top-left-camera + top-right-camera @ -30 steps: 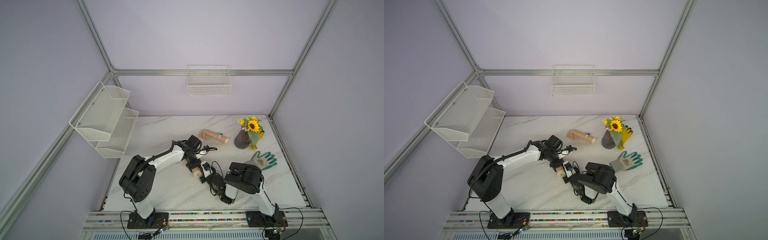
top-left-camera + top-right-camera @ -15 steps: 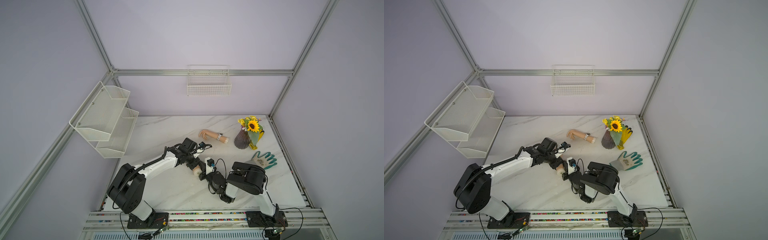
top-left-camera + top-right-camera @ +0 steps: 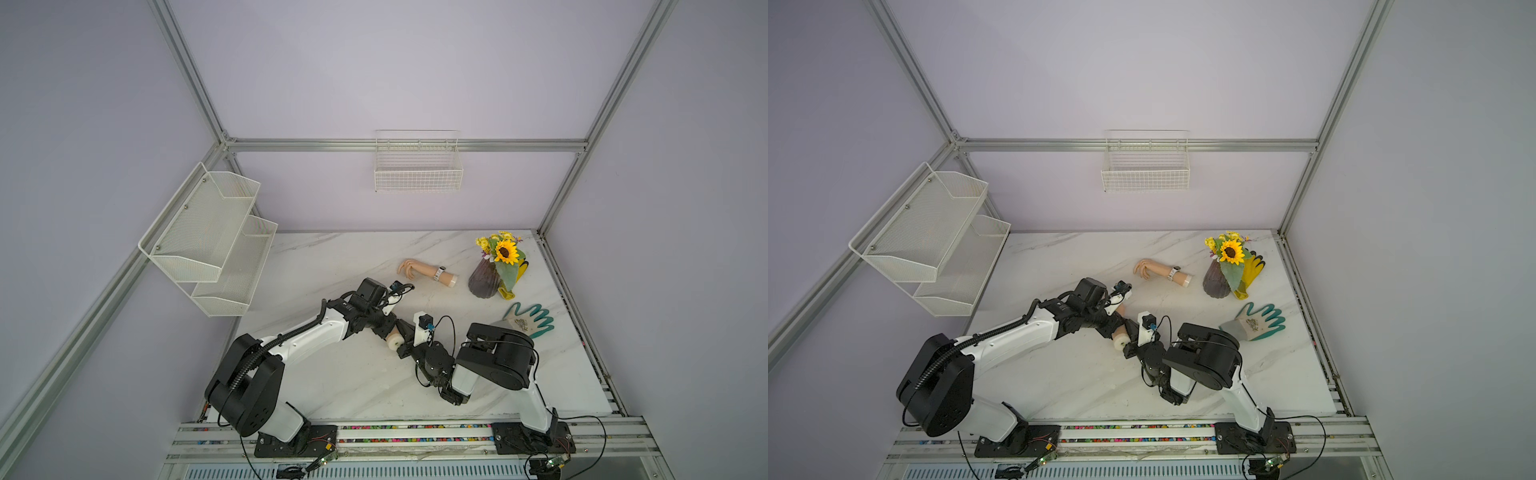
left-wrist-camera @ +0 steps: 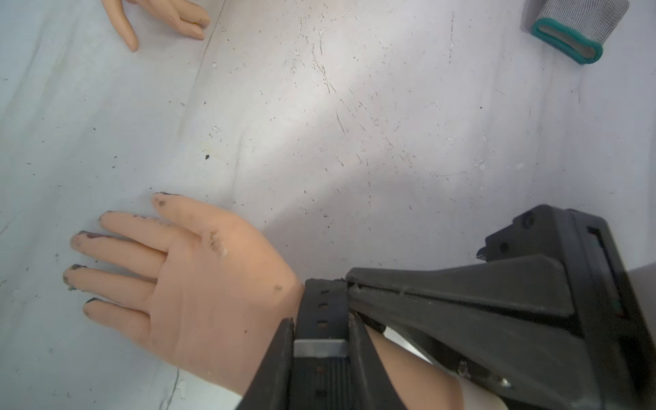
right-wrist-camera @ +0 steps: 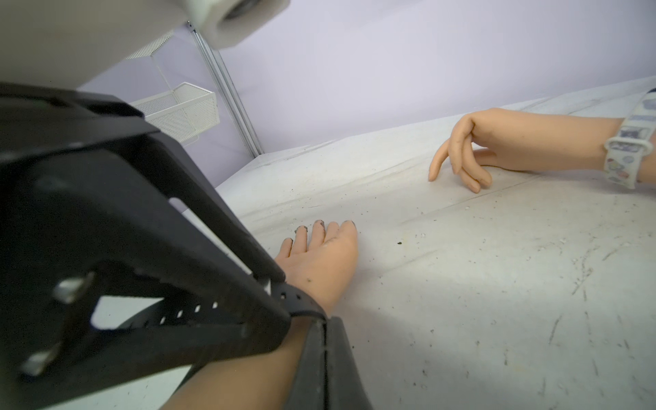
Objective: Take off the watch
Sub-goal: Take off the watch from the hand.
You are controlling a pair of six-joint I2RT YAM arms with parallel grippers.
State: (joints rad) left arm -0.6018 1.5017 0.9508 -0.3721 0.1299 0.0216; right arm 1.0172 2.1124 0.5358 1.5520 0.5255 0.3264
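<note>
A mannequin hand (image 4: 198,284) lies palm up near the table's front, with a black watch (image 4: 321,298) strapped round its wrist. My left gripper (image 4: 319,319) is shut on the black strap, one jaw on each edge at the silver loop. My right gripper (image 5: 324,319) is shut, its fingers (image 4: 461,294) pressed together. Its tips touch the strap (image 5: 298,298) from the other side. In both top views the two grippers (image 3: 386,326) (image 3: 1130,328) meet over this forearm (image 3: 392,343). A second mannequin hand (image 3: 419,270) farther back wears a white patterned watch (image 5: 628,152).
A dark vase with a sunflower (image 3: 484,280) stands at the back right, a yellow glove (image 3: 517,270) behind it. A green and grey glove (image 3: 528,322) lies right of my right arm. A two-tier wire shelf (image 3: 208,232) hangs on the left and a wire basket (image 3: 417,166) on the back wall.
My left arm's shoulder and elbow have swung left and stretched out lower, while its gripper stays at the near hand's wrist. The right arm has barely moved.
</note>
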